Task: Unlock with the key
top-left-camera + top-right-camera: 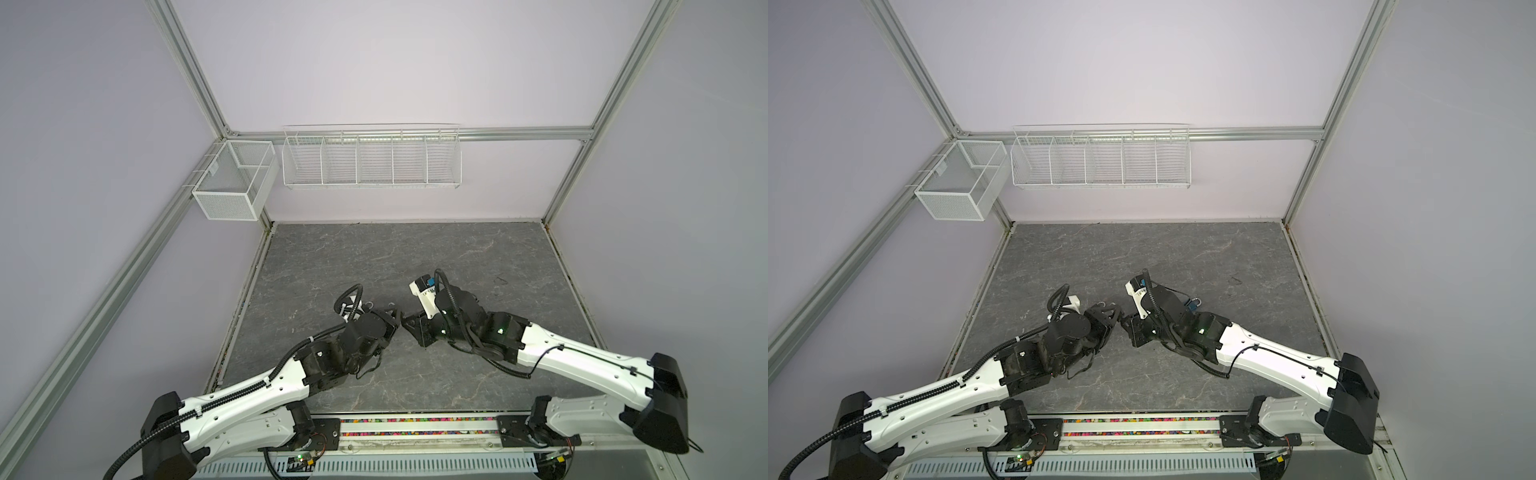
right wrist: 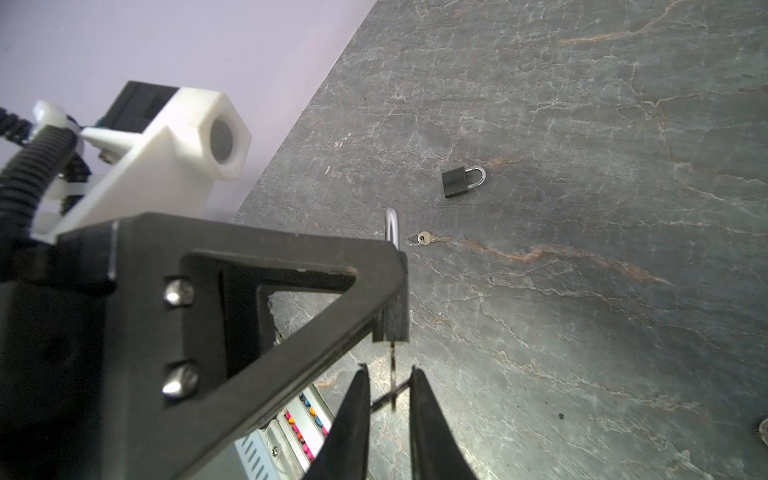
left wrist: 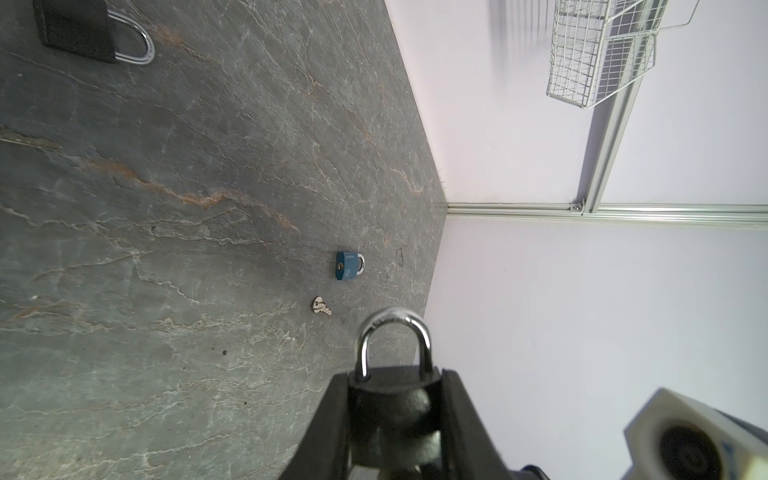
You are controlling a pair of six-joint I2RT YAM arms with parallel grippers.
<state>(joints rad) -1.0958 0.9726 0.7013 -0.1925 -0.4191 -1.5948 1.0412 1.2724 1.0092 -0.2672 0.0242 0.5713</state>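
My left gripper (image 3: 395, 376) is shut on a black padlock (image 3: 392, 399) and holds it off the table, with the silver shackle (image 3: 392, 336) sticking out past the fingertips. In the right wrist view a key (image 2: 392, 365) hangs edge-on from the bottom of this padlock (image 2: 395, 320). My right gripper (image 2: 388, 370) stands round that key, with its fingers a narrow gap apart and daylight on both sides of the blade. In both top views the two grippers (image 1: 395, 318) (image 1: 1126, 322) meet tip to tip at the table's middle.
A second black padlock (image 2: 461, 180) and a loose ringed key (image 2: 424, 239) lie on the grey stone table (image 1: 457, 257). A blue padlock (image 3: 348, 266) and another key (image 3: 321, 306) lie farther off. White wire baskets (image 1: 370, 160) hang on the back wall.
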